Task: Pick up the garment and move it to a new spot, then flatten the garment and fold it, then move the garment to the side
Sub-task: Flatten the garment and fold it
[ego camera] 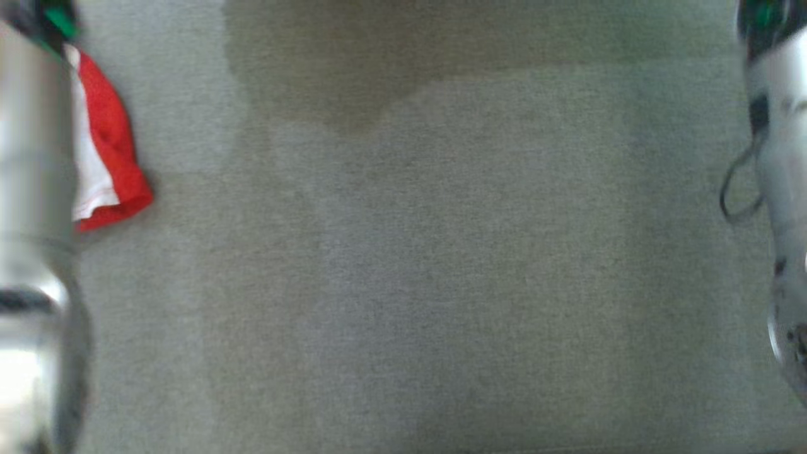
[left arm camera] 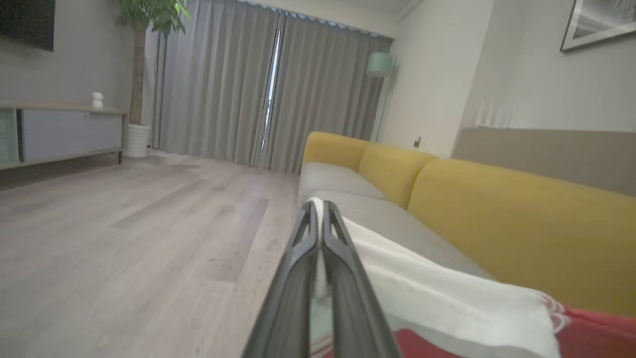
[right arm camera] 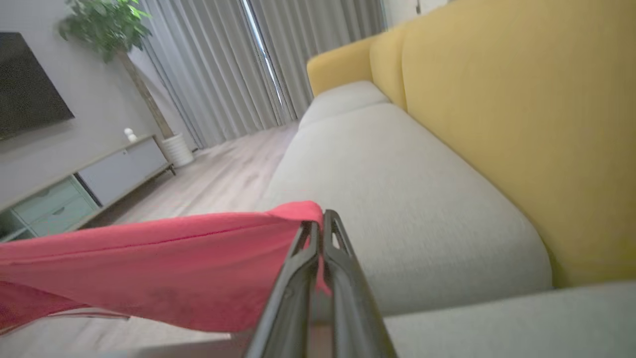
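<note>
The garment [ego camera: 107, 145] is red and white and is held up out of the head view; another red and white cloth lies on the seat at the far left of that view, beside my pale left forearm [ego camera: 31, 189]. In the left wrist view my left gripper [left arm camera: 319, 204] is shut on the garment's white edge [left arm camera: 437, 293], which trails back to a red part at the lower right. In the right wrist view my right gripper [right arm camera: 322, 216] is shut on a red corner of the garment [right arm camera: 164, 268], and the cloth stretches off to the left above the seat. My right forearm [ego camera: 782, 157] runs down the head view's right edge.
Below me lies the sofa's grey seat cushion [ego camera: 410, 252], with its yellow backrest [right arm camera: 497, 124] behind. Beyond the sofa's front edge is a wooden floor [left arm camera: 124, 238], with a low cabinet [left arm camera: 64, 132], a potted plant [left arm camera: 144, 30] and grey curtains [left arm camera: 238, 84].
</note>
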Robot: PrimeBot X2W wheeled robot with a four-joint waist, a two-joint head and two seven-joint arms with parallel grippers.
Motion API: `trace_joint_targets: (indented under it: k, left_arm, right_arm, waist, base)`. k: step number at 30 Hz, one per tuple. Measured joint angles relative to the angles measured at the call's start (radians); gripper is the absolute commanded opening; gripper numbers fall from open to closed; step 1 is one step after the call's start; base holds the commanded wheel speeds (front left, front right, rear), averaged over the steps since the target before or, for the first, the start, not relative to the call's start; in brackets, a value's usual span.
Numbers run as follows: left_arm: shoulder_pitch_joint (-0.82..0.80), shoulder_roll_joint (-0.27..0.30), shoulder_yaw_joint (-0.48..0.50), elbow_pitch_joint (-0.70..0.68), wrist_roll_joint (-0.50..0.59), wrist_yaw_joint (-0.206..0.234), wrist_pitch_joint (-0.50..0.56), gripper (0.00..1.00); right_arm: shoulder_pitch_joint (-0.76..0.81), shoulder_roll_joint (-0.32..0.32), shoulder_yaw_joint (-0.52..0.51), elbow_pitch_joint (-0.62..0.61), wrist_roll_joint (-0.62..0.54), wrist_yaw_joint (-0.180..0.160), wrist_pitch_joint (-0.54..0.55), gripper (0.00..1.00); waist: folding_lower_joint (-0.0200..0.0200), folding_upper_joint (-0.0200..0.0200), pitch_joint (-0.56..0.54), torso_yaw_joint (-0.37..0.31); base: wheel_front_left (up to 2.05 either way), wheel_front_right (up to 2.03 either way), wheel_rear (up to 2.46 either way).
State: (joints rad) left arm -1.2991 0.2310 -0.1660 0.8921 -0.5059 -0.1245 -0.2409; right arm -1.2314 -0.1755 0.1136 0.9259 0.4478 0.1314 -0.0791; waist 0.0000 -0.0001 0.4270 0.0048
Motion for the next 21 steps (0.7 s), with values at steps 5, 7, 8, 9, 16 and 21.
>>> trace_joint_targets:
  k: [5, 7, 8, 9, 16, 21]
  left_arm:
    - [0.204, -0.037, -0.065, 0.004, -0.019, -0.008, -0.008, 0.00]
    - [0.285, -0.036, -0.099, -0.023, -0.041, -0.008, -0.009, 0.00]
    - [0.326, -0.035, -0.120, -0.040, -0.051, -0.008, -0.011, 0.00]
    - [0.365, -0.034, -0.142, -0.058, -0.057, -0.008, -0.011, 0.00]
    - [0.605, 0.025, -0.255, -0.178, -0.076, -0.008, -0.011, 0.00]
    - [0.732, 0.064, -0.291, -0.255, -0.096, -0.008, 0.004, 0.00]
  right_arm:
    - [0.138, -0.044, 0.062, 0.063, 0.075, 0.000, 0.035, 0.00]
    - [0.191, -0.055, 0.091, 0.075, 0.110, 0.000, 0.070, 0.00]
    - [0.217, -0.062, 0.108, 0.077, 0.126, 0.000, 0.087, 0.00]
    - [0.244, -0.070, 0.124, 0.077, 0.141, 0.000, 0.107, 0.00]
    - [0.417, -0.156, 0.231, 0.026, 0.251, 0.000, 0.227, 0.00]
    - [0.499, -0.208, 0.295, -0.045, 0.333, 0.000, 0.310, 0.00]
  waist:
    - [-0.0001, 0.0000, -0.042, 0.023]
    - [-0.0002, 0.0001, -0.064, 0.030]
    - [-0.0001, 0.0001, -0.076, 0.034]
    - [-0.0002, 0.0001, -0.088, 0.038]
    - [-0.0004, 0.0001, -0.181, 0.068]
    - [-0.0004, 0.0001, -0.243, 0.083]
  base:
    - [0.00, 0.00, 0.00]
    - [0.00, 0.00, 0.00]
    - [0.00, 0.00, 0.00]
    - [0.00, 0.00, 0.00]
    - [0.00, 0.00, 0.00]
    - [0.00, 0.00, 0.00]
